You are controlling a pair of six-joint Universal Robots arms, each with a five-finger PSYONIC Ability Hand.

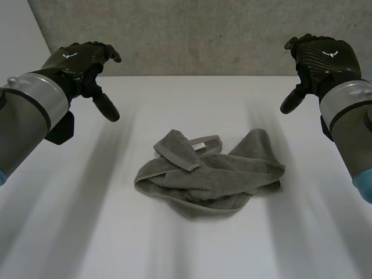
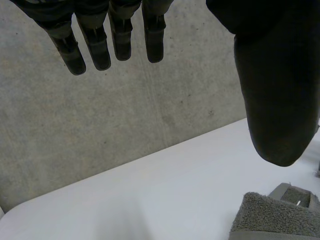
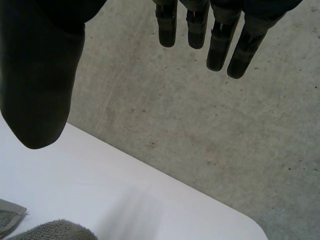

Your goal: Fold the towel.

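I see one grey towel [image 1: 212, 174]. It lies in a loose, crumpled heap about in the middle of the white table [image 1: 75, 232]. One corner is turned over on the side of the towel nearer to the left hand [image 1: 78, 58], and just beside this corner a small pale label [image 1: 200, 145] shows on the cloth. No edge meets another edge in a neat way, so I judge that the folding is not yet begun. The towel must first be spread flat and then folded, so all the work is left. Going outward from the towel, the left hand hangs in the air well apart from it, on the far side of the turned corner. The right hand [image 1: 322, 55] hangs the same way on the opposite side of the towel, also well apart. In the left wrist view the fingers [image 2: 97, 50] are straight and the thumb stands away from them, with nothing between. In the right wrist view the fingers [image 3: 167, 25] are the same, so both hands are spread and empty, touching neither cloth nor table. Beyond the towel, past the table's far edge, stands a grey concrete wall [image 1: 203, 35]. To count: one towel, one label, one table, two hands, and the left arm [image 1: 29, 116] and right arm [image 1: 349, 110].
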